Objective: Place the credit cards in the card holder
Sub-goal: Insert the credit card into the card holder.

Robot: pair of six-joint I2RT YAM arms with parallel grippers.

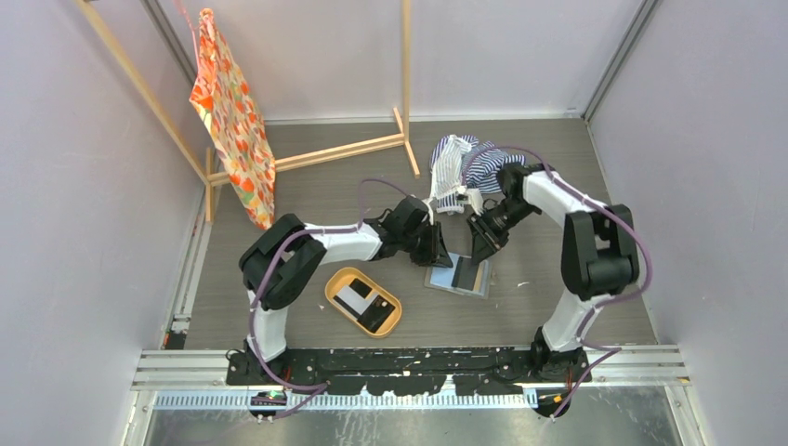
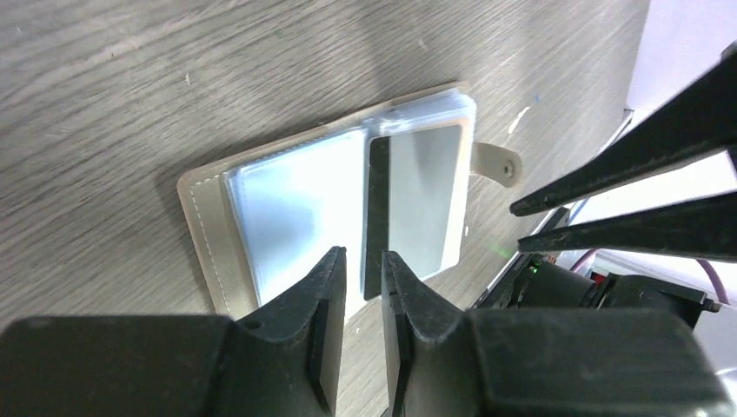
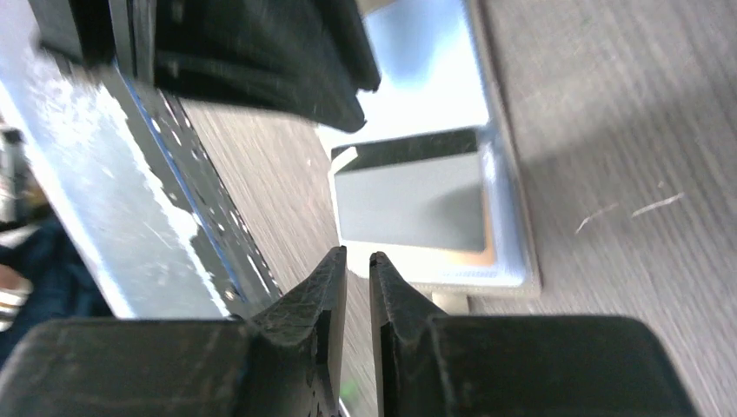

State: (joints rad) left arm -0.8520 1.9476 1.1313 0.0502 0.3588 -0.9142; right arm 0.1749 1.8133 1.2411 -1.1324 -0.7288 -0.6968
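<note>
Tabletop (image 1: pixel 307 200): grey wood grain; it carries everything below.
Card holder (image 1: pixel 444 279): lies open and flat near the middle of the tabletop, pale blue-grey inside, with its snap tab (image 2: pixel 500 163) sticking out at one side.
Card in the holder (image 2: pixel 421 200): grey with a black stripe along one edge. It lies on the page beside the snap tab, and I cannot tell if it sits inside a pocket.
Orange tray (image 1: pixel 328 294): oval, at 8 o'clock from the card holder and near it, but apart.
Cards in the tray: one white card (image 1: pixel 350 299) and one black card (image 1: pixel 375 314), side by side.
Striped cloth (image 1: pixel 453 163): crumpled, at 12 o'clock from the holder, partly under the right arm.
Wooden frame (image 1: pixel 344 149): thin sticks at 10 to 11 o'clock, well apart from the holder.
Orange patterned bag (image 1: pixel 230 116): hangs on the frame at the far left.
Left fingers (image 2: pixel 330 278): slightly apart with a narrow gap and nothing between them, over the holder's 11 o'clock edge. The black stripe of the card lines up with the gap, below the tips.
Right fingers (image 3: pixel 328 274): also slightly apart and empty, over the holder's 1 o'clock edge, just beside the card.
In the way: from the right wrist camera the left fingers cover the far page of the holder. From above, both pairs of fingers hide the far edge.
Contact: I cannot tell if any fingertip touches the holder.
</note>
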